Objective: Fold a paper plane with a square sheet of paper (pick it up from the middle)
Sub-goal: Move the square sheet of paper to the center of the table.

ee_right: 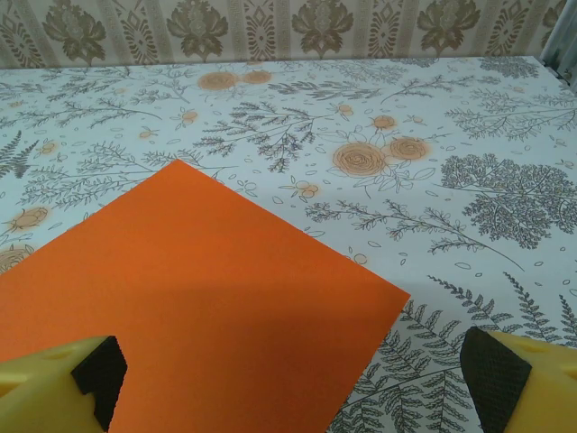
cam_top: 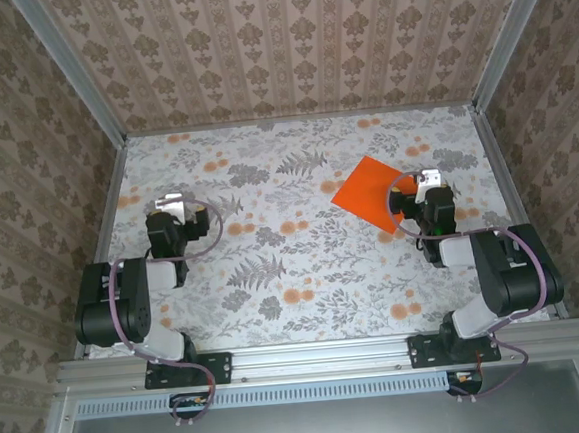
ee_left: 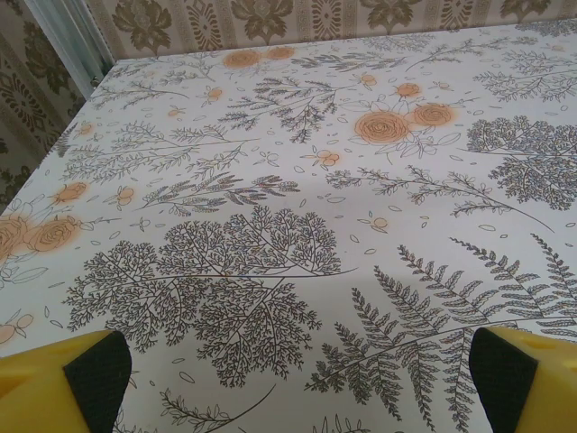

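Observation:
The square sheet of paper [cam_top: 371, 192] is vivid orange and lies flat on the flowered table [cam_top: 286, 167], turned like a diamond at the right of the middle. My right gripper [cam_top: 425, 179] stands open at the sheet's right corner. In the right wrist view the square sheet of paper [ee_right: 207, 298] spreads from the left under the right gripper [ee_right: 297, 383], and nothing sits between its yellow fingers [ee_right: 95, 379]. My left gripper [cam_top: 171, 201] is open over bare cloth at the left, far from the sheet. Its fingers [ee_left: 90, 374] frame only the fern print around the left gripper [ee_left: 288, 379].
Patterned walls close the table at the back and both sides, with metal frame posts [cam_top: 67, 68] in the far corners. A metal rail [cam_top: 320, 354] runs along the near edge by the arm bases. Pale orange flower prints dot the cloth.

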